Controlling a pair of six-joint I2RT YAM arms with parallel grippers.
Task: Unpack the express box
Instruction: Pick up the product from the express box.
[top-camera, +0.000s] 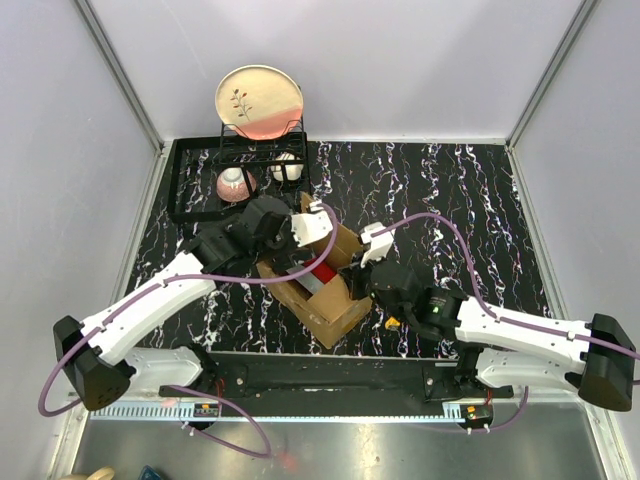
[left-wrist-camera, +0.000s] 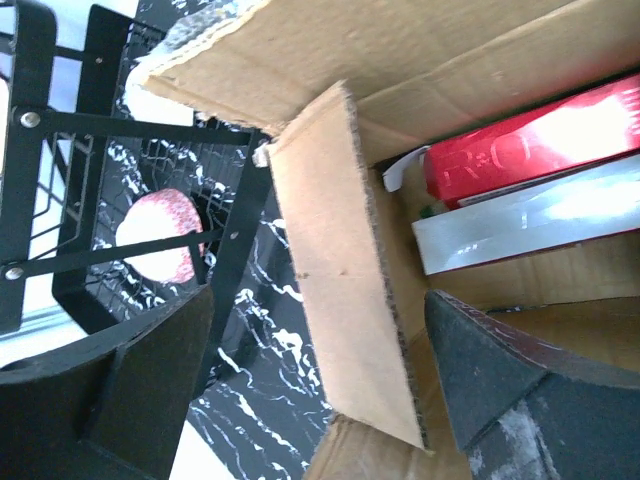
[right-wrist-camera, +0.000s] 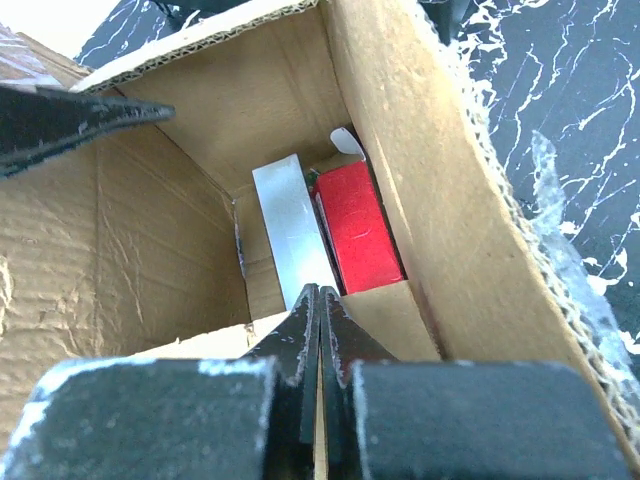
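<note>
Fingers of right gripper together, express box holding red package, perhaps foil

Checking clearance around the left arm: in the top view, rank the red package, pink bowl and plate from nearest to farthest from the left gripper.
1. The red package, inside the express box, right beside the left gripper.
2. The pink bowl, in the black rack, up and left.
3. The plate, upright at the rack's far end.

Robot lab test cell, plain panel walls, marbled tabletop
</note>
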